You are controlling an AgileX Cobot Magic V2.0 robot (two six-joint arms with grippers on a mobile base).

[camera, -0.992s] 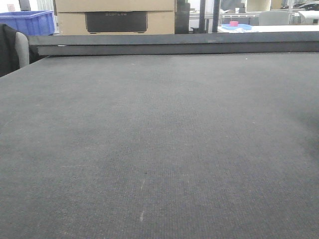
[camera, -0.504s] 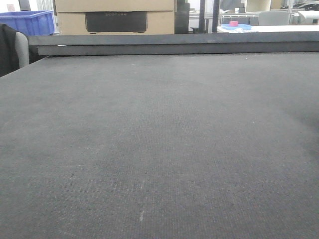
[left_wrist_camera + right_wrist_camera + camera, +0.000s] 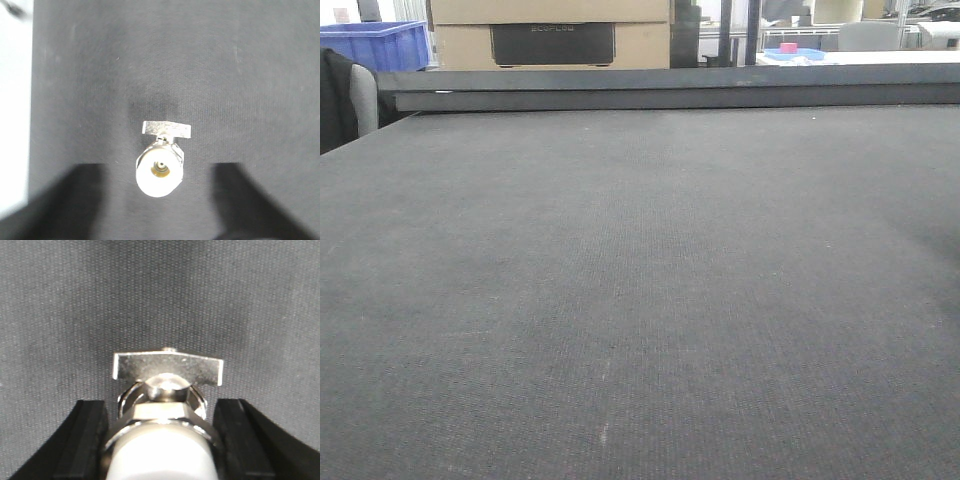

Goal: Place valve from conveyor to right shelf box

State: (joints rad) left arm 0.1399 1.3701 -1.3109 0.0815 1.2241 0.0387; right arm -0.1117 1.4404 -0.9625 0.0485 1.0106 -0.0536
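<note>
L end effector (image 3: 156,170): fingers (image 3: 75,195) spread wide, valve (image 3: 160,167) lying on conveyor (image 3: 225,75) btwn them, touching neither, handle pointing away from cam. R end effector (image 3: 160,405): fingers (image 3: 87,435) closely flank a valve (image 3: 165,412); pinching or not, can't tell. Front view: belt, w/ blue bin (image 3: 375,45) & cardboard box (image 3: 550,30) behind.

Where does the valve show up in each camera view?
Exterior front-facing: not in it.
Left wrist: valve just below centre, handle towards the top.
Right wrist: valve close up, bottom centre.
Shared landmark: the dark grey woven conveyor belt.
</note>
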